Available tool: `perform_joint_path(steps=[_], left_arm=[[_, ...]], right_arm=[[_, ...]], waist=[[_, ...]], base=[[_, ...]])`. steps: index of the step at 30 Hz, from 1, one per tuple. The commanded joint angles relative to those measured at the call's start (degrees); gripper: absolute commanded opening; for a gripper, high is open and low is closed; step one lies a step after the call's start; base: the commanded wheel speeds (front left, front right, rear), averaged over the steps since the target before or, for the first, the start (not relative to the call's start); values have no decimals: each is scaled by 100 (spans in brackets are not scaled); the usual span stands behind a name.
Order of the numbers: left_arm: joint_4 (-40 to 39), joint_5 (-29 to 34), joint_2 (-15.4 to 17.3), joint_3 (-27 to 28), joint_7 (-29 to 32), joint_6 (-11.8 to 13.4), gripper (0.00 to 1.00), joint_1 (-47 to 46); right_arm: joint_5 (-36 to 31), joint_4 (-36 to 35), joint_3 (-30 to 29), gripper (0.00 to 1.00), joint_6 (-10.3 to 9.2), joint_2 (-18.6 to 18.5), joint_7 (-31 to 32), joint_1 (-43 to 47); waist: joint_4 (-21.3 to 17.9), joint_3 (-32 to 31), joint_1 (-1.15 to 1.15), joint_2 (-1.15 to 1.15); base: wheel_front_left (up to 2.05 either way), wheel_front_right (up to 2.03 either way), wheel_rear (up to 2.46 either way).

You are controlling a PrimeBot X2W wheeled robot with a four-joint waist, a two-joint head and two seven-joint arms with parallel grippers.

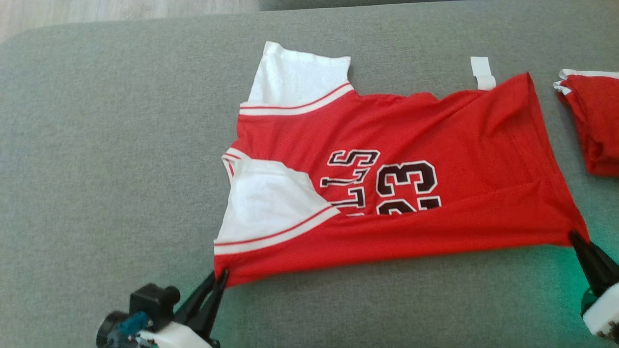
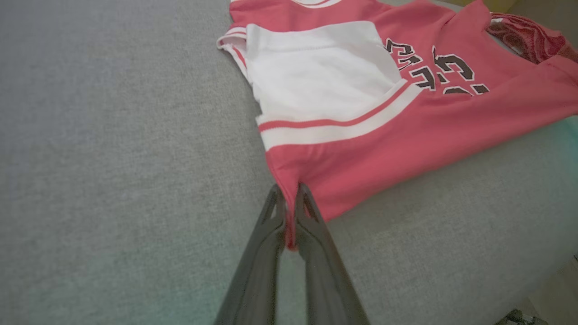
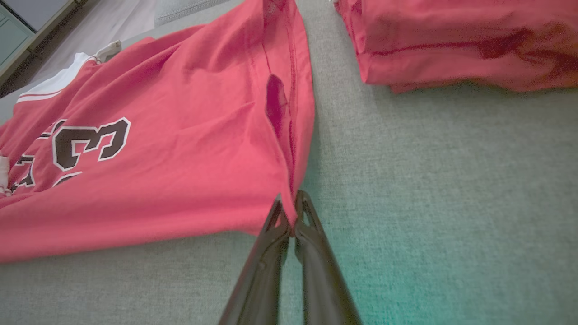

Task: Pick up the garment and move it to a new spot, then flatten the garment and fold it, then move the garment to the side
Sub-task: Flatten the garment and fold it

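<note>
Closest in, at lower left of the head view: left gripper [image 1: 218, 279], fingers pressed together on the near corner of the jersey [image 1: 435, 130] at its shoulder end. Same pinch seen along the fingers [image 2: 311, 216] in the left wrist view, with a sliver of red cloth caught between them. At lower right, right gripper [image 1: 576, 238], likewise clamped tight on the near hem corner, cloth drawn to a point there.

Jersey spread sideways across the middle of the grey fabric surface [image 1: 96, 169], neck end to the left, hem to the right. Red body, white sleeves edged with red and white stripes, black lettering and "23" outlined in white. Near long edge folded up over the lower part of the print, cutting the digits off. Mostly flat, with shallow creases running toward the right-hand corner. White tag [image 1: 482, 72] poking out past the far edge.

Wide bare grey to the left and along the near side. Tighter on the right: folded red garment [image 1: 597, 125] just beyond the hem, apart from it by a strip of grey. Wooden floor [image 1: 96, 12] past the far left edge.
</note>
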Motion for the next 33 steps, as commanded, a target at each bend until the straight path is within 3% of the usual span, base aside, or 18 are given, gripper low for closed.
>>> perform_joint_path(steps=[1,4,5,6,7,13,17,20,21,27,33], left_arm=[[-239,-71,149,166,22,44,0,-56],[-256,-74,127,108,68,40,0,-54],[-245,-78,99,97,73,39,11,-86],[-232,-90,74,93,89,42,88,-117],[-222,-98,62,89,118,38,100,-161],[-498,-104,215,275,226,-194,100,-851],[-619,41,383,575,327,-386,100,-1949],[-261,115,439,671,588,-683,100,-3069],[-261,115,439,671,588,-683,100,-3069],[1194,5,303,284,1377,-1221,100,-5255],[2485,-458,342,-501,2054,-1282,100,-6696]], right_arm=[[43,-197,-73,0,-5,-229,17,124],[-20,-213,-194,0,-5,-138,14,225],[-57,-203,-250,39,-5,-99,2,232],[-93,-187,-322,100,-5,-52,-13,223],[-142,-185,-394,100,-5,-7,-40,205],[-374,-469,-654,100,-5,151,-102,156],[-556,-816,-759,100,-5,252,-136,47],[-691,-1041,-763,100,-5,364,-101,-136],[-691,-1041,-763,100,-5,364,-101,-136],[-909,-1344,-579,100,-5,539,2,-624],[-1040,-1573,-416,100,-5,665,68,-902]], waist=[[20,7,1,0],[53,22,1,0],[59,25,1,0],[61,28,1,0],[63,27,1,0],[51,85,1,0],[-19,334,1,0],[-123,639,1,0],[-123,639,1,0],[-480,1236,1,0],[-827,1670,1,0]], base=[[0,0,0],[0,0,0],[0,0,0],[0,0,0],[0,0,0],[0,0,0],[0,0,0],[0,0,0],[0,0,0],[0,0,0],[0,0,0]])
